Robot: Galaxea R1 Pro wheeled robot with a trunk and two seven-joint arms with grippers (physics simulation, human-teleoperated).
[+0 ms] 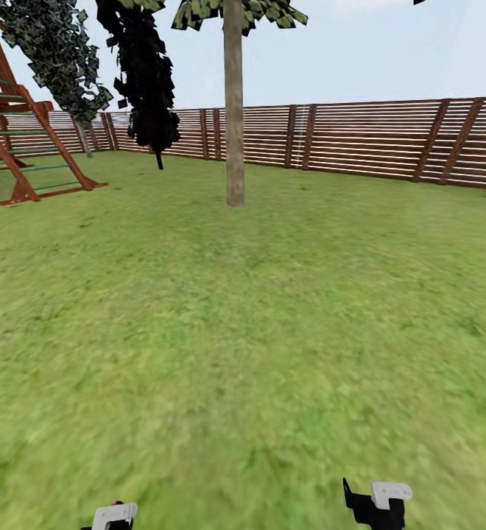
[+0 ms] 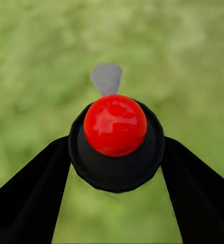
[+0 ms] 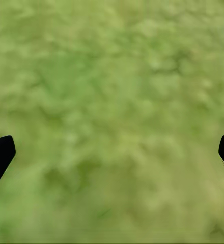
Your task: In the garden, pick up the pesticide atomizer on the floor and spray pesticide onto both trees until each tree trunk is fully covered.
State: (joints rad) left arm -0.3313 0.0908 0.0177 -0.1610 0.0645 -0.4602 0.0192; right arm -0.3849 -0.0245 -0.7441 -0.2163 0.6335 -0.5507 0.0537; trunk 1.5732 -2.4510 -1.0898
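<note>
Left gripper [image 2: 114, 168]: jaws clamped on pesticide atomizer [image 2: 115, 137].
Right gripper [image 3: 112, 152]: jaws wide, empty.
Tree trunk [image 1: 233, 110]: straight ahead, well apart.

Flat, even daylight with no cast shadows fills the head view, where the grass [image 1: 272, 331] smears toward six o'clock, both wrist views show it as soft blur, and a red ball [image 2: 115, 125] carries mild glare.
</note>
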